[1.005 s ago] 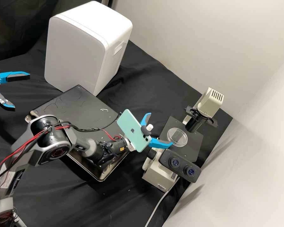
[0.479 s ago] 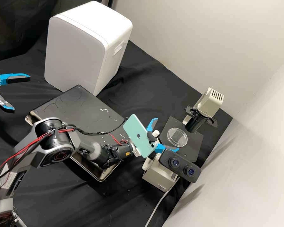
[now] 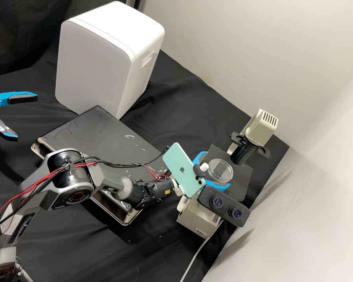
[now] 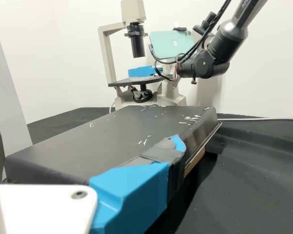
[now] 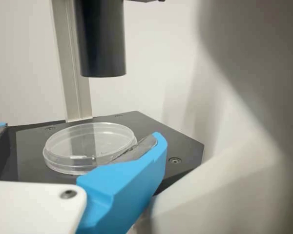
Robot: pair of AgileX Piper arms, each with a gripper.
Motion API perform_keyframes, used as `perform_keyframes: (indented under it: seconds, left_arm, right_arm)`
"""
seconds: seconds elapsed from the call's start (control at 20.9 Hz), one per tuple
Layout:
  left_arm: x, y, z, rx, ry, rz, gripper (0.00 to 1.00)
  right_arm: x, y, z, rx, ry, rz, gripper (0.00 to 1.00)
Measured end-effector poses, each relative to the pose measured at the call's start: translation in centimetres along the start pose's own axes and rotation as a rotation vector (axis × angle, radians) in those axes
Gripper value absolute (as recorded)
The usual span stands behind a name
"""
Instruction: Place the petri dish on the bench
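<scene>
A clear petri dish (image 3: 220,169) (image 5: 88,144) lies flat on the black stage (image 3: 239,184) of a microscope, under its dark objective tube (image 5: 100,36). My right gripper (image 3: 211,170) (image 5: 78,135) is open at the stage, one blue finger on each side of the dish. The nearer finger (image 5: 132,178) sits right against the dish rim; whether it touches I cannot tell. My left gripper (image 3: 6,111) (image 4: 85,141) hangs open and holds nothing at the bench's far left, above the black cloth.
A black slab on a metal tray (image 3: 98,137) (image 4: 117,136) lies mid-bench. A white box appliance (image 3: 106,58) stands behind it. The microscope's eyepieces (image 3: 225,205) jut just below the stage. A mint phone (image 3: 183,169) rides on the right wrist. A pale wall runs close along the right.
The right arm has pushed forward toward the microscope, bringing its open fingers from short of the stage to either side of the dish. The left gripper has barely shifted.
</scene>
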Motion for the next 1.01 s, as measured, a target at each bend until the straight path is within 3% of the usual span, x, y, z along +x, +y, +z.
perform_keyframes:
  seconds: [0.24,0.53,0.67,0.81,1.01]
  left_arm:
    - [0.1,-0.16,-0.1,-0.006,0.001,-0.008,1.00]
    - [0.1,-0.19,-0.1,-0.007,0.001,-0.009,1.00]
    - [0.1,-0.31,-0.1,-0.012,0.002,-0.015,1.00]
    - [0.1,-0.39,-0.2,-0.015,0.002,-0.019,1.00]
    - [0.2,-0.40,-0.1,-0.015,-0.002,-0.019,1.00]
  right_arm:
    - [1.0,0.2,-0.2,-0.012,-0.002,-0.001,1.00]
    - [2.3,-0.1,-0.1,-0.060,-0.033,-0.020,1.00]
    - [2.8,-0.1,-0.1,-0.038,-0.046,-0.007,1.00]
    - [2.9,-0.1,-0.1,-0.054,-0.052,-0.014,1.00]
    - [2.9,-0.1,-0.1,-0.053,-0.054,-0.015,1.00]
